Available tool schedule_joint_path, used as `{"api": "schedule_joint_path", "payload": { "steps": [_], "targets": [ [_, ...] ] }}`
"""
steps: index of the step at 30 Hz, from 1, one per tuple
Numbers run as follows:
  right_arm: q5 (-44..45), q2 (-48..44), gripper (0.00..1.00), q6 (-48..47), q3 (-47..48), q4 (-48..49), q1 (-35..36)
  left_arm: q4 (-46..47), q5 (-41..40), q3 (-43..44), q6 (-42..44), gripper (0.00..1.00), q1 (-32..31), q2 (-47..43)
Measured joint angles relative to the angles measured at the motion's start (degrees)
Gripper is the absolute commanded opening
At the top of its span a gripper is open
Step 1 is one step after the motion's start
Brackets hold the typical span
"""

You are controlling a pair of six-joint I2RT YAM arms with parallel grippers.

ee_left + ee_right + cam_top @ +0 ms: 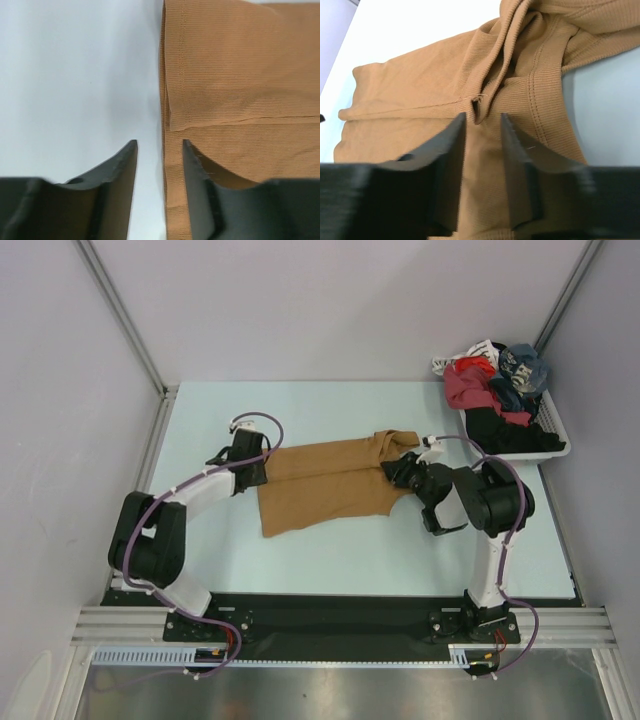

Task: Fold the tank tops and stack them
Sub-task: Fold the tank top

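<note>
One tan-brown tank top (pixel 325 485) lies folded lengthwise on the pale table, hem to the left and straps bunched to the right. At its left hem edge my left gripper (pixel 262 468) is open. The wrist view shows its jaws (pixel 160 142) apart, straddling the stitched hem of the tank top (pixel 240 75), with bare table under the left finger. At the strap end my right gripper (pixel 400 472) is open as well. Its jaws (pixel 483 116) stand apart just over the ribbed cloth (pixel 420 85), below the rumpled strap fold (pixel 505 55). No second tank top can be made out.
A white basket (pixel 520 453) at the back right corner holds a heap of mixed clothes (pixel 490 385) in red, black and blue-grey. Pale walls stand close on three sides. The black base rail (pixel 330 615) runs along the near edge.
</note>
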Motion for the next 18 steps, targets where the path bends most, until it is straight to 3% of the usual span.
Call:
{"api": "schedule_joint_path", "payload": {
  "steps": [3, 8, 10, 15, 18],
  "targets": [
    [0.8, -2.8, 0.52, -0.6, -1.4, -0.4, 0.0, 0.0, 0.0, -1.0, -0.2, 0.54, -0.1, -2.2],
    [2.6, -13.1, 0.5, -1.6, -3.5, -2.6, 0.5, -0.7, 0.0, -2.4, -1.0, 0.64, -0.6, -8.5],
    [4.3, -19.3, 0.49, -2.1, -3.4, -7.5, 1.2, -1.0, 0.1, -3.6, -1.7, 0.75, -1.4, -12.0],
    [10.5, -31.7, 0.48, -1.2, 4.3, -33.7, 3.0, -2.3, 1.9, -9.5, -4.5, 0.87, -3.5, -21.4],
    [13.6, -36.6, 0.52, -0.9, 8.6, -49.0, 3.0, -3.7, 3.1, -13.6, -6.3, 0.89, -3.6, -26.5]
  ]
}}
